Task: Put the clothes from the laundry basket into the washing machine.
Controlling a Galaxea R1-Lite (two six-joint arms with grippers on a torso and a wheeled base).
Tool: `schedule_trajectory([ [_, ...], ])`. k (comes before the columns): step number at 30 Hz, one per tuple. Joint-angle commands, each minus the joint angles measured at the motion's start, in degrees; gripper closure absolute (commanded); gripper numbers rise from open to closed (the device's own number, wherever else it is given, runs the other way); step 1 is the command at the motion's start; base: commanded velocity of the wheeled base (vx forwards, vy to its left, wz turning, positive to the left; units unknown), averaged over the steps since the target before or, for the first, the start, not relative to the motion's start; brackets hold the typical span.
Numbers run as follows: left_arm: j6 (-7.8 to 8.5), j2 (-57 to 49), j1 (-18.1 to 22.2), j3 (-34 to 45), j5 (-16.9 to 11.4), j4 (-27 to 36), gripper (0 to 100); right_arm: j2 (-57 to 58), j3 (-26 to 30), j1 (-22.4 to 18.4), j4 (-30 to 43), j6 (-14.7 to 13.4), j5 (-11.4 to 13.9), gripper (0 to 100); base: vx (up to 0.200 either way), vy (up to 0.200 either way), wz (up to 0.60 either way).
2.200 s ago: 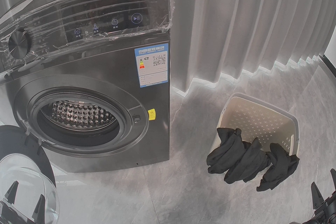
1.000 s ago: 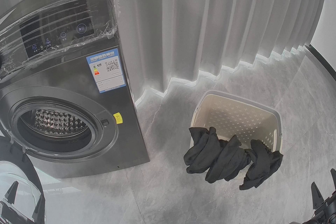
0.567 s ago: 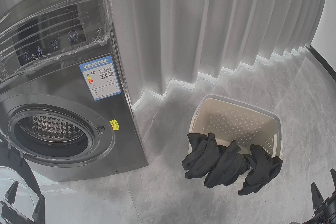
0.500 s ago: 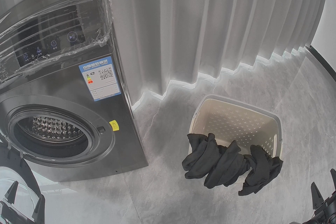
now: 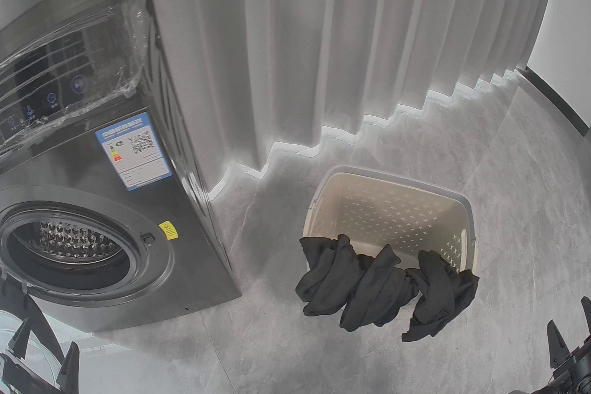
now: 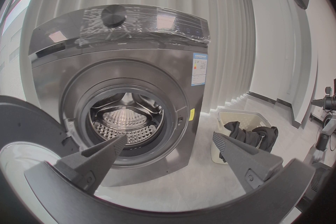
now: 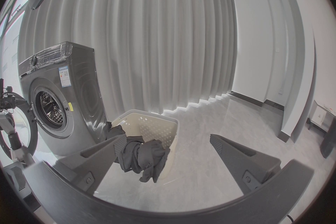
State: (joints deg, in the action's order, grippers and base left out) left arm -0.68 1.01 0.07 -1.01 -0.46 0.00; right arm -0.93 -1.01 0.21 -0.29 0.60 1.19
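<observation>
Our left gripper (image 6: 168, 138) and right gripper (image 7: 167, 140) gape wide and empty, and we judge that pinching only a loose fold could drag the black clothes (image 5: 381, 290), draped over the near rim of the laundry basket (image 5: 394, 175), onto the floor (image 5: 295, 352).

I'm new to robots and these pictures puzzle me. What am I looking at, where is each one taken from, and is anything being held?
This is a two-armed robot on wheels, seen through its own cameras. One picture looks down from its head. The other two come from a camera on each wrist, so the dark prongs in front are that arm's own hand. The left hand faces the washing machine, whose door stands open. The right hand faces the laundry basket, which stands on the floor beside the machine, in front of a white curtain. Black clothes hang over the basket's rim on the robot's side. Both hands are open and hold nothing.
</observation>
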Motion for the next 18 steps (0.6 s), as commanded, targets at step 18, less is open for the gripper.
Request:
schedule_trajectory([
  [18,-0.02,-0.84,0.01,0.92,0.02,0.00,0,0.93,1.01,-0.03,0.03,0.02,0.04,0,0.000,0.000,-0.23],
])
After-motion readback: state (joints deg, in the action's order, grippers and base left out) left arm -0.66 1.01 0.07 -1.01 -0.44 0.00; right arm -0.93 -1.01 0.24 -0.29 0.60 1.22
